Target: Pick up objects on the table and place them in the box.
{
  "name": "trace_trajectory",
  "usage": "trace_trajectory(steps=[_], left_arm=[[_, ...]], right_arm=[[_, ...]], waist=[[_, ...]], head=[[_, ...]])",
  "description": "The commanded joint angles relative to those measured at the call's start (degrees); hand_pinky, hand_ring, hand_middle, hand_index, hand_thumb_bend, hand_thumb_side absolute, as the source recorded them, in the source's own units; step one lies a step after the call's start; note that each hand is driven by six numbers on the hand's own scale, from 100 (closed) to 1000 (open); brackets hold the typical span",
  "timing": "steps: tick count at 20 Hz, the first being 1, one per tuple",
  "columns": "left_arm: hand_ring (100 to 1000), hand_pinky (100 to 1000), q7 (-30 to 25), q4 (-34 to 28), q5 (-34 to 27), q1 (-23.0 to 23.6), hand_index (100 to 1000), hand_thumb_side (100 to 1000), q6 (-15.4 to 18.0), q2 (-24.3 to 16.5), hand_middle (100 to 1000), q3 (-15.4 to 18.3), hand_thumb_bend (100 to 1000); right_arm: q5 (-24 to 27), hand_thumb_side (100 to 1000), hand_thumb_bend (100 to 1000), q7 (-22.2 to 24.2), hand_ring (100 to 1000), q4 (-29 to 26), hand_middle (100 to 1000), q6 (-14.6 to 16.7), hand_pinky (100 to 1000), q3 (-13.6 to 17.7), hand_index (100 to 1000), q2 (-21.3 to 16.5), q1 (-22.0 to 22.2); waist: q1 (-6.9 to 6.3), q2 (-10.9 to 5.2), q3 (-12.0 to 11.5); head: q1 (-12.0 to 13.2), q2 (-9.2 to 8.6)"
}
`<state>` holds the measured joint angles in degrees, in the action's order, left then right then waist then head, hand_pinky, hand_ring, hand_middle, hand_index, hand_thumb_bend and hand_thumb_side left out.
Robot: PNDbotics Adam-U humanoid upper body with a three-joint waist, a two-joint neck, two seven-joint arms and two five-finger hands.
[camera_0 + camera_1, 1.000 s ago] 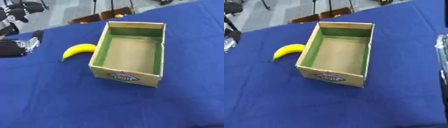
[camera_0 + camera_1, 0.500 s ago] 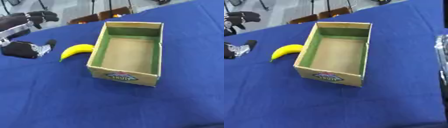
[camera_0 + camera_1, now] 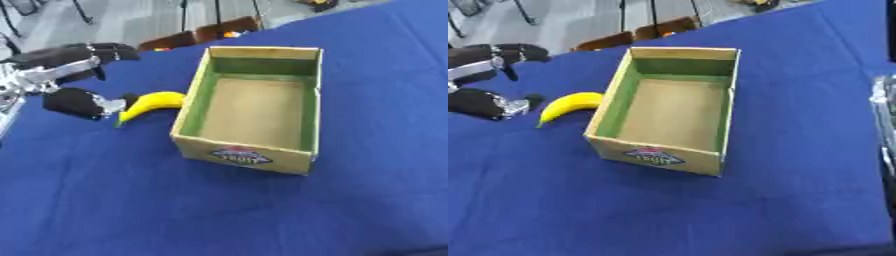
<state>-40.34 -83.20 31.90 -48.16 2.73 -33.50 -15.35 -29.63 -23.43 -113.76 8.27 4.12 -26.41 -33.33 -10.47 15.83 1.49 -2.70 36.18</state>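
One left robot hand [image 3: 74, 82] has closed in beside the banana [image 3: 150, 104].

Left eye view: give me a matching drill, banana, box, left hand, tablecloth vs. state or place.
Things:
1. banana
2. box
3. left hand
4. tablecloth

States:
a. blue, covers the table
b. empty, green inner walls
c. yellow, lying just left of the box
d. at the left edge, thumb side next to the banana's tip

Pairs: 1-c, 2-b, 3-d, 4-a

The banana [image 3: 150, 104] is yellow. The box [image 3: 251, 107] is tan with green inner walls. A blue cloth covers the worktop [image 3: 175, 200].
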Motion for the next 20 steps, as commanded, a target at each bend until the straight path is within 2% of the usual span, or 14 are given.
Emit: trace_trajectory(steps=[1,5,6,9,17,20], left_arm=[[1000,757,-0.78,3.23,3.18,-2.13,1000,549,0.06,0.19,1000,0.51,233],[1000,853,-0.44,8.14,6.07,-3.56,1000,515,-0.73,2.24,1000,0.78,189],[1000,946,-0.17,9.34,6.57,-3.89,1000,510,-1.1,2.67,1000,0.92,178],[1000,997,0.61,12.0,7.45,-4.56,1000,526,-1.39,3.7,1000,0.89,171],[1000,1000,2.77,17.43,9.71,-6.21,1000,533,-0.52,5.88,1000,1.54,202],[1000,1000,4.45,19.85,11.03,-6.72,1000,501,-0.38,6.53,1000,2.37,202]], right_arm=[[0.33,1000,100,0.16,883,-0.83,768,0.0,783,-0.11,923,-0.53,-1.14],[0.42,1000,100,0.16,882,-0.83,766,0.0,784,-0.2,923,-0.46,-1.3],[0.44,1000,100,0.16,881,-0.83,766,0.0,784,-0.22,923,-0.42,-1.34],[0.49,1000,100,0.16,880,-0.83,764,0.03,784,-0.26,924,-0.34,-1.49],[0.65,1000,100,0.13,879,-0.83,762,-0.04,786,-0.29,925,-0.32,-1.87],[0.7,1000,100,0.15,879,-0.83,762,-0.02,787,-0.33,925,-0.37,-2.13]], waist=[[0.36,-1.26,0.08],[0.32,-1.18,0.4],[0.31,-1.16,0.49],[0.25,-1.03,0.82],[0.04,-0.53,1.78],[-0.05,-0.19,2.28]], head=[[0.31,-0.65],[0.4,-0.96],[0.44,-1.08],[0.5,-1.52],[0.87,-2.79],[0.99,-3.35]])
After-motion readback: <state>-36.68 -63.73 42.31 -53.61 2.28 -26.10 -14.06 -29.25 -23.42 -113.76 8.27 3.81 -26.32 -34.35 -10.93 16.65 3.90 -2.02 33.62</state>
